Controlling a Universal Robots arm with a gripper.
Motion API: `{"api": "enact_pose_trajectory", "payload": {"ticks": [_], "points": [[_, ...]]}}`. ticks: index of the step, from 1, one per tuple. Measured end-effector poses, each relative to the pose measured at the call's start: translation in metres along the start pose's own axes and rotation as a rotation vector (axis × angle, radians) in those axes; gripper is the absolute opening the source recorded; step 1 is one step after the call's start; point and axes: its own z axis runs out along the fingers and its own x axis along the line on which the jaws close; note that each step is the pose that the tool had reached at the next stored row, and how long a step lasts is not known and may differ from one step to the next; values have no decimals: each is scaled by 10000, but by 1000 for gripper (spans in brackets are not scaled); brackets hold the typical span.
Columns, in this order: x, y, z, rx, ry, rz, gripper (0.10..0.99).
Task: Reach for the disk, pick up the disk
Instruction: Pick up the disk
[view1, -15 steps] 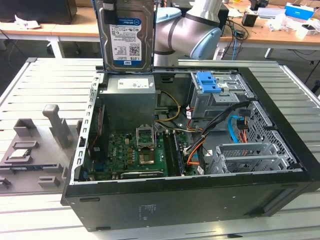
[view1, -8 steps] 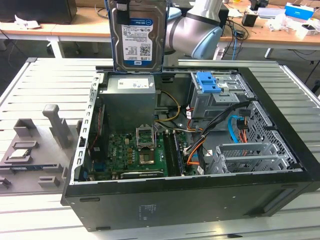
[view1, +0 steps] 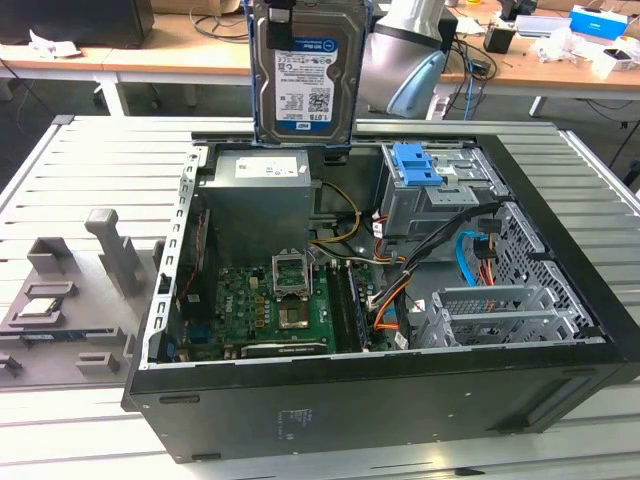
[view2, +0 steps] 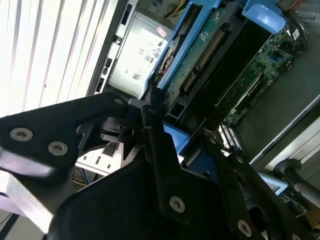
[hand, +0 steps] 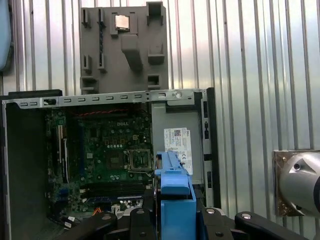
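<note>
Step in hand: pick-up, judged essentially complete. The reach is done.

Location of the task's thing: the disk (view1: 308, 70), a rectangular silver metal hard drive with a white-and-blue label and a blue plastic bracket along its sides, hangs upright in the air above the rear of the open black desktop computer case (view1: 350, 400). It touches neither the case nor the slatted aluminium tabletop (view1: 90, 160). In the exterior view its labelled face is to the camera, directly over the grey metal power supply box (view1: 255, 195).

End effector: in the first wrist view the black end effector (hand: 175, 212) has its jaws pressed against either side of the blue bracket. The second wrist view shows the end effector (view2: 182, 142) pinching one end of the disk (view2: 202, 55), whose green circuit-board underside faces that camera.

Surroundings: green motherboard (view1: 275, 305) on the case floor; grey drive cage with a blue plastic latch (view1: 415, 165) towards the exterior view's right; grey moulded parts fixture (hand: 122, 47) on the tabletop beside the case.

Assessment: the grip bears on the plastic bracket at one end only, with the drive's weight hanging below. Any further handling calls for steady clamping force and smooth motion, so the bracket neither flexes nor slips.
</note>
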Motion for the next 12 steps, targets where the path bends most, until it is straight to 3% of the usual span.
{"api": "enact_pose_trajectory", "payload": {"ticks": [8,12], "points": [[-22,-388,-16,-4,2,-1,369],[-23,-406,-17,-3,1,2,369]]}}
